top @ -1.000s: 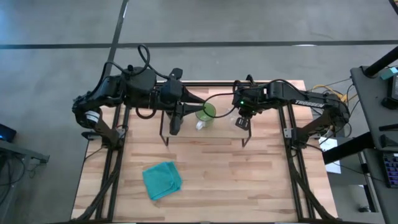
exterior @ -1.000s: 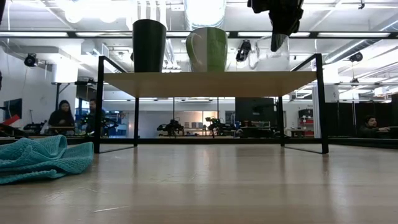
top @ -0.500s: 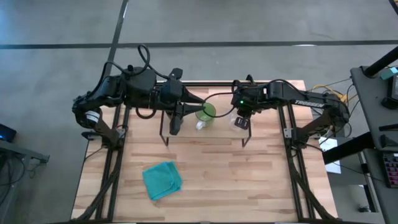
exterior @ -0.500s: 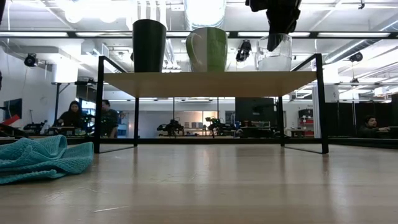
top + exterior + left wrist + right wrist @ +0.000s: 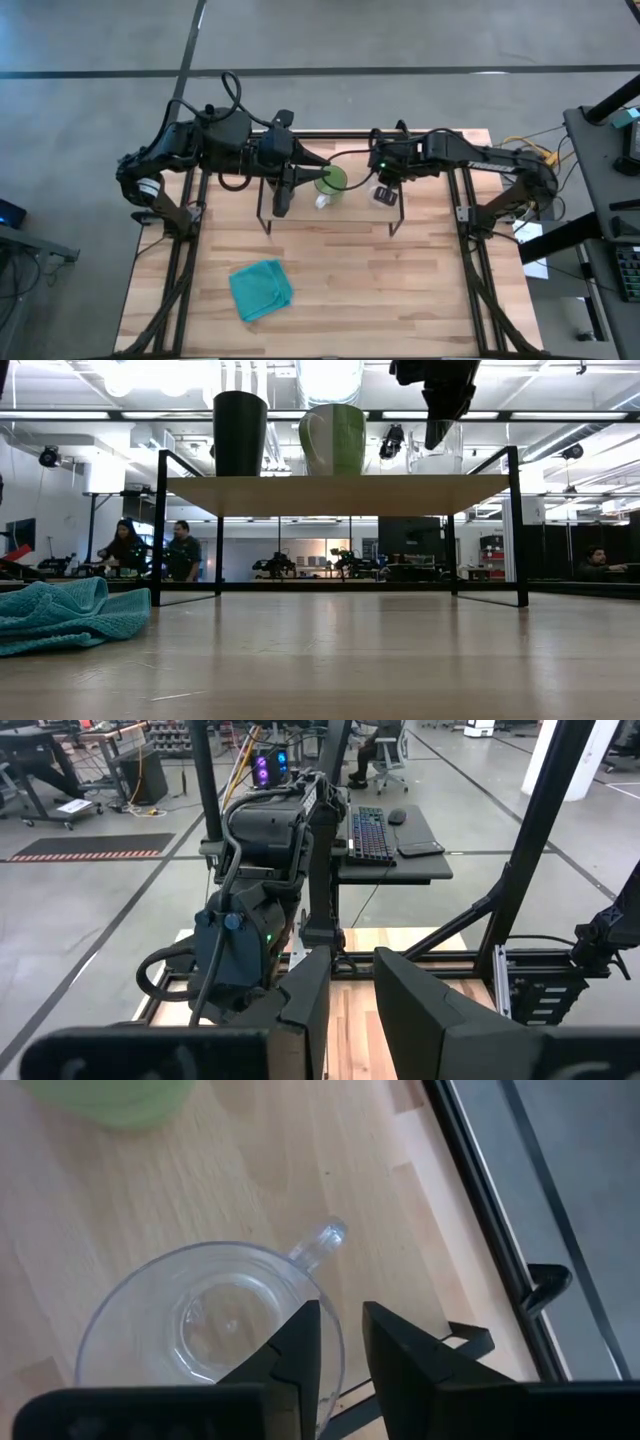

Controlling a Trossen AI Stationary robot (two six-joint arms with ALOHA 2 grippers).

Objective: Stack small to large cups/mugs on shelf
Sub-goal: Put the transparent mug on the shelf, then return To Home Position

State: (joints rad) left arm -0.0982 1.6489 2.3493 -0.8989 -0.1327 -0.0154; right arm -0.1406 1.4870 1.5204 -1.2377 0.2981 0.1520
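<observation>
The shelf (image 5: 340, 495) stands at the table's far side and carries all three vessels in a row. The black cup (image 5: 240, 433) stands at its left end, the green mug (image 5: 334, 439) in the middle and the clear glass cup (image 5: 436, 452) to the right. My right gripper (image 5: 341, 1342) comes down on the glass cup (image 5: 205, 1320) and is open around its wall. My left gripper (image 5: 351, 1005) hovers open above the shelf by the black cup (image 5: 283, 198), pointing toward the green mug (image 5: 331, 181), and holds nothing. My right gripper straddles the glass cup's wall at the rim (image 5: 338, 1318), one finger inside (image 5: 295, 1348) and one outside (image 5: 400, 1365), coming from above. The spot is near the clear handle (image 5: 322, 1242). The cup is upright and its base seems to rest on the shelf board.
A teal folded cloth (image 5: 260, 290) lies on the table's near left part, in front of the shelf's thin black legs (image 5: 263, 218). The black table frame runs along both sides. People show in the room far behind the table.
My right gripper has shifted a little toward the table's left, and the glass cup has moved with it along the shelf toward the green mug. The left arm has kept still.
</observation>
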